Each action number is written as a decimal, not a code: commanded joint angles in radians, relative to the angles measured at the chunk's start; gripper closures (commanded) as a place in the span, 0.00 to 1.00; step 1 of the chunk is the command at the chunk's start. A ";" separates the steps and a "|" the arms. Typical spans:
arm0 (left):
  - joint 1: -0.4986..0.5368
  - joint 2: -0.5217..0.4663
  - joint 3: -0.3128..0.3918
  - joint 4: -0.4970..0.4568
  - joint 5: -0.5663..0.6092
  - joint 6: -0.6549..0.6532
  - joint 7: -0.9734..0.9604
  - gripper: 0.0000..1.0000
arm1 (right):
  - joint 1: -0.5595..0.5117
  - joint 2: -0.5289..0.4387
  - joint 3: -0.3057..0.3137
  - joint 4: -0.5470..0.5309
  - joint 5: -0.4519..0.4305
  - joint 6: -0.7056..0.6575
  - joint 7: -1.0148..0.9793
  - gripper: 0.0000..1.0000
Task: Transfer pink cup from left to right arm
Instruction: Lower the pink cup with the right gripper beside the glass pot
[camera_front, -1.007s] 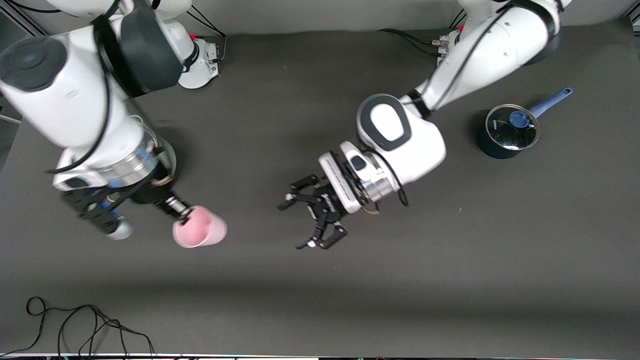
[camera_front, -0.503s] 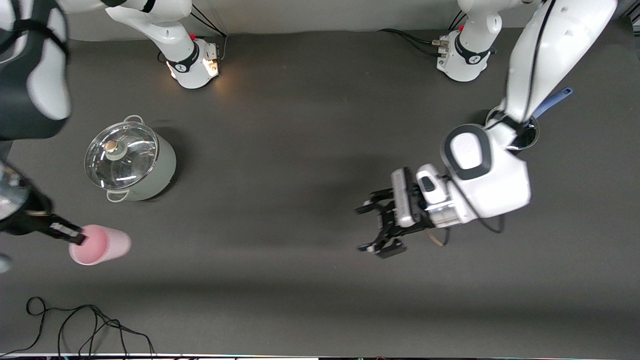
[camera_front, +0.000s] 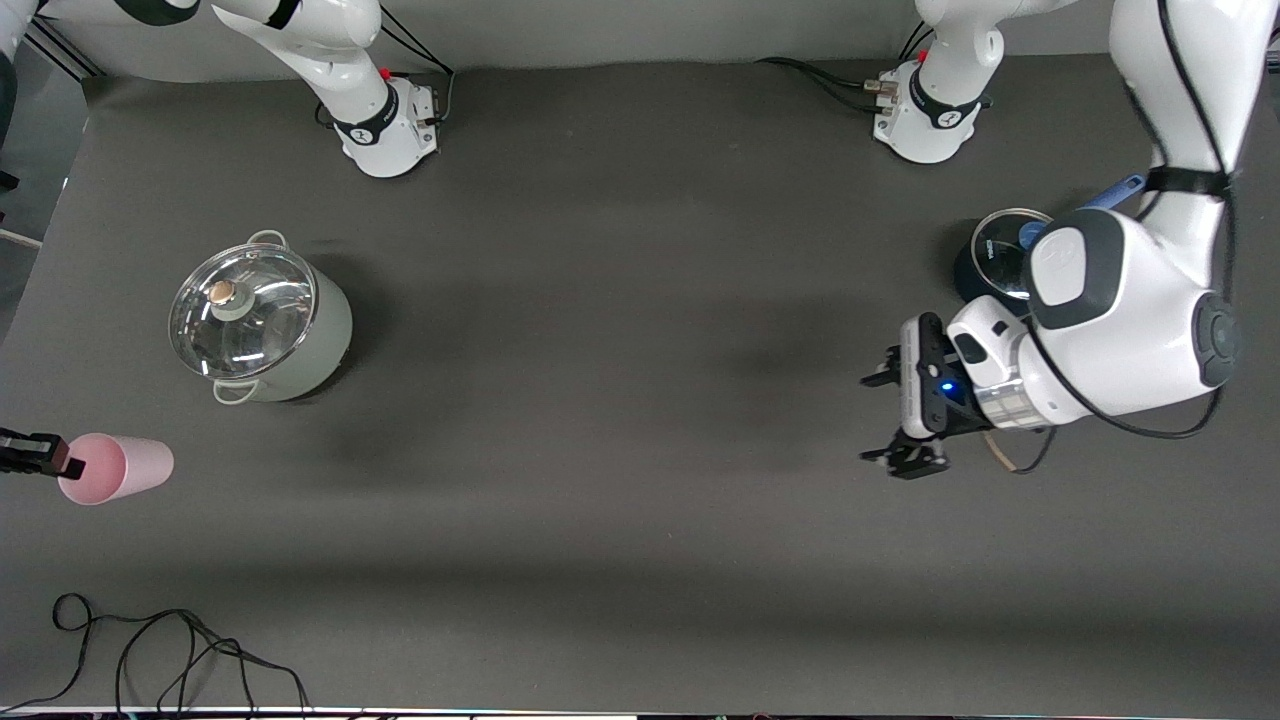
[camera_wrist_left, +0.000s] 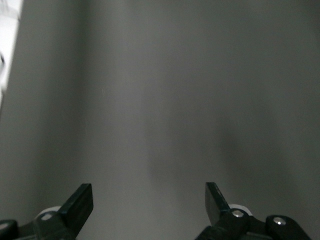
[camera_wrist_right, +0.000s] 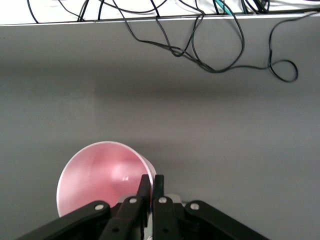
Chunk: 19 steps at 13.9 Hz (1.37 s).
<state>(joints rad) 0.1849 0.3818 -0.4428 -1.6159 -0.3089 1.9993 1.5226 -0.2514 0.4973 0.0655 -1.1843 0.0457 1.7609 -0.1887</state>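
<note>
**Pink cup held at the table's edge**

The pink cup (camera_front: 115, 468) hangs over the right arm's end of the table, its rim pinched in the right gripper (camera_wrist_right: 151, 186). The left gripper (camera_front: 897, 412), spread wide and empty, hovers near the blue saucepan (camera_front: 1000, 262). Two pots: saucepan and lidded cream pot (camera_front: 262, 318). Bare mat lies between; one cable (camera_front: 160, 650) coils along the edge nearest the camera.

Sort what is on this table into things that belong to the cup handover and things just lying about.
Belongs to the job:
- pink cup, rim pinched by the shut right gripper
- left gripper, open and empty

Just lying about:
- lidded cream pot
- dark saucepan with blue handle
- loose black cable
</note>
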 joint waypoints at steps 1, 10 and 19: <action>0.051 -0.081 0.022 -0.019 0.132 -0.066 -0.171 0.00 | 0.013 -0.046 0.007 -0.179 0.028 0.159 -0.055 1.00; 0.093 -0.132 0.038 -0.012 0.468 -0.203 -0.726 0.00 | 0.061 0.023 0.011 -0.555 0.019 0.741 -0.135 1.00; 0.133 -0.161 0.032 0.203 0.456 -0.597 -1.036 0.00 | 0.034 0.112 0.010 -0.569 0.025 0.830 -0.221 1.00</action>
<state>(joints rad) 0.3234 0.2223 -0.4069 -1.4762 0.1439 1.4842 0.5238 -0.2145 0.6077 0.0733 -1.7537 0.0532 2.5723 -0.3737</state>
